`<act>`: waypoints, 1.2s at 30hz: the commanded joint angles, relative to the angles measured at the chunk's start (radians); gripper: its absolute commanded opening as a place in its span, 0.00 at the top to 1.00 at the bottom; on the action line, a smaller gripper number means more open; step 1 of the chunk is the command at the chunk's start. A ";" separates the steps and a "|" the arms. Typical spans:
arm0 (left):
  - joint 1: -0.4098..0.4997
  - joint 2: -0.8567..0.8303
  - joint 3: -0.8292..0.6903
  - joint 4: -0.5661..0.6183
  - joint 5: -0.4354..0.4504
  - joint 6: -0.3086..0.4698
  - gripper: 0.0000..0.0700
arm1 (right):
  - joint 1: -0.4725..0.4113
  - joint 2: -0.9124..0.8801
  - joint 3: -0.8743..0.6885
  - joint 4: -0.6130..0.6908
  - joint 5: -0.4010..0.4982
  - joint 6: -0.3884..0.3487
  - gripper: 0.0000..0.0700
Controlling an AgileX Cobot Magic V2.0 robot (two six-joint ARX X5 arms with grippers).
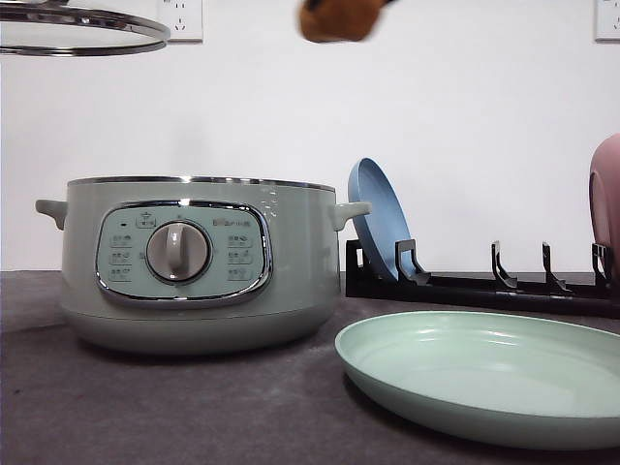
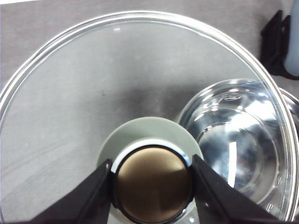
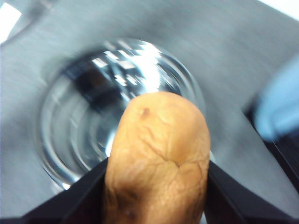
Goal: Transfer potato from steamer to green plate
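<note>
High above the open steamer (image 1: 199,262), your right gripper (image 3: 156,186) clamps the potato (image 3: 157,158) while the left gripper (image 2: 152,182) pinches the glass lid's knob (image 2: 152,184); wrinkled skin could slip before the green plate (image 1: 484,373).

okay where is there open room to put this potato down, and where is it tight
The green plate is bare all across and right of the steamer. Bare table lies in front of the steamer. The steamer and plate sit close together. Behind the plate, the black rack with the blue plate is crowded. The right gripper holds the potato high up.
</note>
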 commanded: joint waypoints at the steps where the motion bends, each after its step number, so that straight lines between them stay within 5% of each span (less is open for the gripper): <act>1: -0.007 -0.013 0.046 0.035 0.006 -0.009 1.00 | 0.000 -0.054 -0.112 0.039 0.000 -0.001 0.75; 8: -0.049 -0.013 0.046 0.035 0.009 -0.009 1.00 | -0.016 -0.308 -0.522 0.227 0.006 0.126 0.75; 15: -0.100 -0.013 0.046 0.035 0.035 -0.009 1.00 | -0.002 -0.400 -0.774 0.337 0.036 0.212 0.75; 27: -0.174 -0.013 0.046 0.033 0.035 -0.009 1.00 | 0.013 -0.394 -1.071 0.607 0.082 0.345 0.75; 36: -0.213 -0.013 0.046 0.027 0.036 -0.009 1.00 | 0.013 -0.307 -1.145 0.702 0.086 0.384 0.74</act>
